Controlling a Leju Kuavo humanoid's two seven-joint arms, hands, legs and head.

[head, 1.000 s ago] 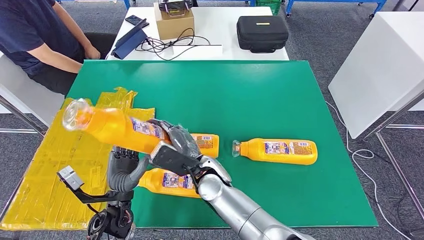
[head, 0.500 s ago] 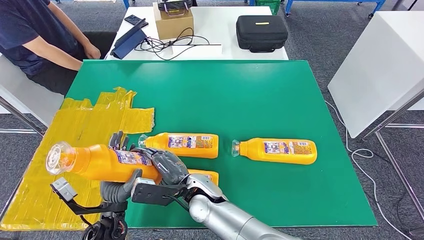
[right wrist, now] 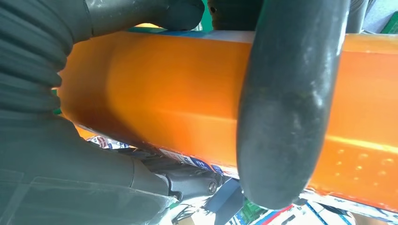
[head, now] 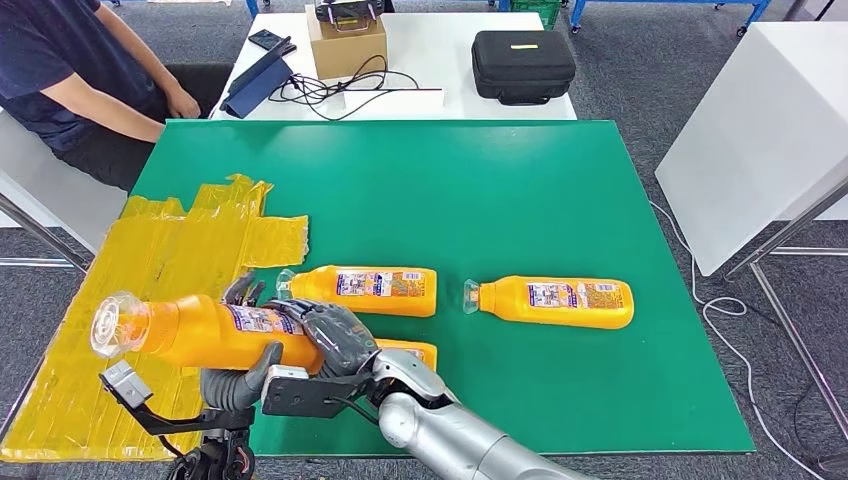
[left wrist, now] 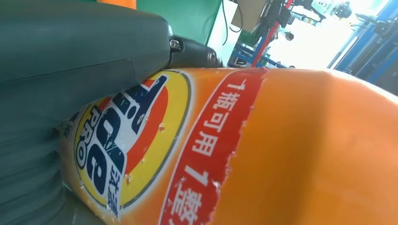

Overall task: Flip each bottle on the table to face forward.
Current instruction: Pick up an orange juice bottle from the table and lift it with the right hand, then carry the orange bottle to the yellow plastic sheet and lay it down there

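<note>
Fingers (head: pixel 330 325) of the right hand (head: pixel 335 340) are wrapping over the held bottle (head: pixel 215 328), while the left hand (head: pixel 240 375) is cupping it from beneath, thumb pressing the label — both are gripping it off the bench, lying sideways, cap toward the yellow sheet (head: pixel 150 260). The risk, as I judge it, is the smooth body slipping during a re-grip and dropping onto the near bottle (head: pixel 410 352) half hidden below the right arm. Beyond are lying a second bottle (head: pixel 365 289) and a third (head: pixel 555 302) on the green bench (head: pixel 500 190). Farther back, a white table (head: pixel 450 60) is carrying a black case (head: pixel 524 65) and a cardboard box (head: pixel 347 45) — a person (head: pixel 70 70) is sitting at the left.
</note>
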